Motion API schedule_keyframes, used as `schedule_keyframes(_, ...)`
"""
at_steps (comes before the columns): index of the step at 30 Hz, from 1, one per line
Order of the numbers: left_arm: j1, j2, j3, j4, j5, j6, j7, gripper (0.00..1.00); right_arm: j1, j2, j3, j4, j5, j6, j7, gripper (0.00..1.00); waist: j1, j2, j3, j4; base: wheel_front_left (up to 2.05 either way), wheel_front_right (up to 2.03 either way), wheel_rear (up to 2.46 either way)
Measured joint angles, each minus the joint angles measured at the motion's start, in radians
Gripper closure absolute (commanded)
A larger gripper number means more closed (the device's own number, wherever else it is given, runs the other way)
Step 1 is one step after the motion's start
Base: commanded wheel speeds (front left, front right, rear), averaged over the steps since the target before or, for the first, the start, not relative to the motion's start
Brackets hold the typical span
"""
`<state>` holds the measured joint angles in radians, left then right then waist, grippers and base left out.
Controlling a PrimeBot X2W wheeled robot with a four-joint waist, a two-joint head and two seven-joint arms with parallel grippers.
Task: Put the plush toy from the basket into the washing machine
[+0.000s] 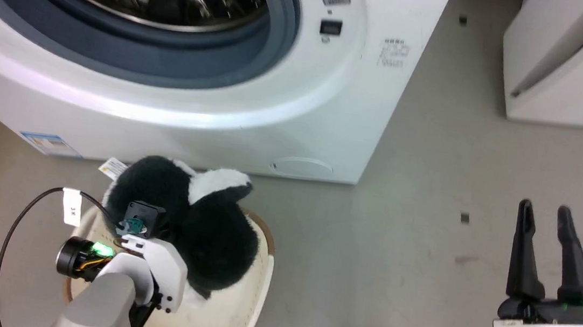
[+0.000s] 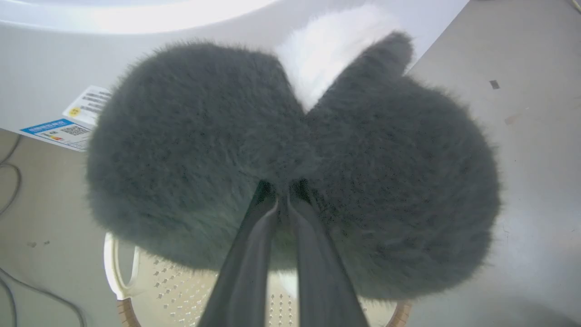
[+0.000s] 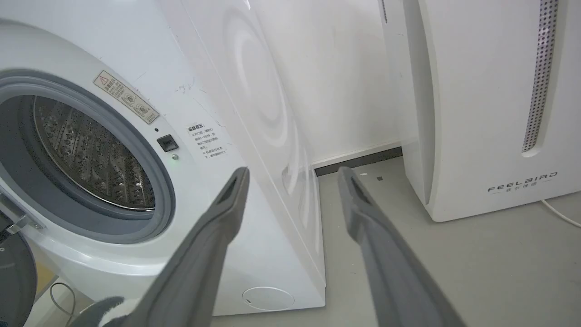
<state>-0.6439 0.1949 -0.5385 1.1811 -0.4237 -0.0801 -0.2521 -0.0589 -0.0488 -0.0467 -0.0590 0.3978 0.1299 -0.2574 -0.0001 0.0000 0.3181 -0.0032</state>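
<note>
Left gripper (image 2: 282, 193) pinches the crease between two black lobes of the plush toy (image 1: 199, 219), which is held above the basket (image 1: 248, 294), long axis 10-to-4 o'clock in the head view, white patch toward 1 o'clock. Right gripper (image 1: 544, 207) hangs spread and empty at 4 o'clock; its wrist view reveals the steel drum (image 3: 91, 154) inside the washing machine (image 3: 218, 91) at 9 o'clock.

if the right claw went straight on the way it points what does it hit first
The right claw points into the gap between the washer and the white appliance. Way looks free up to the baseboard, though it may graze the washer's side; depth unclear.
</note>
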Motion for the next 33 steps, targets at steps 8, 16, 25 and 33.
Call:
schedule_keyframes(8,0.091,0.026,0.038,-0.209,0.028,0.062,-0.003,1.00,0.056,0.000,0.000,0.004,-0.002,0.000,0.000,0.00,0.0000,0.0000,-0.110,0.019,0.00,0.00,0.00)
schedule_keyframes(16,0.159,0.064,0.099,-0.384,0.062,0.114,-0.003,1.00,0.097,0.000,0.006,0.004,-0.002,0.000,0.000,0.00,-0.0001,0.0001,-0.182,0.026,0.00,0.00,0.00)
schedule_keyframes(25,0.148,0.077,0.177,-0.509,0.101,0.151,-0.003,1.00,0.097,0.000,0.026,-0.012,-0.002,0.000,0.000,0.00,0.0000,0.0000,-0.164,0.008,0.00,0.00,0.00)
schedule_keyframes(33,-0.012,0.129,0.266,-0.527,0.128,0.158,-0.003,1.00,0.048,0.000,0.031,-0.028,-0.002,0.000,0.000,0.00,0.0000,0.0000,-0.066,-0.033,0.00,0.00,0.00)
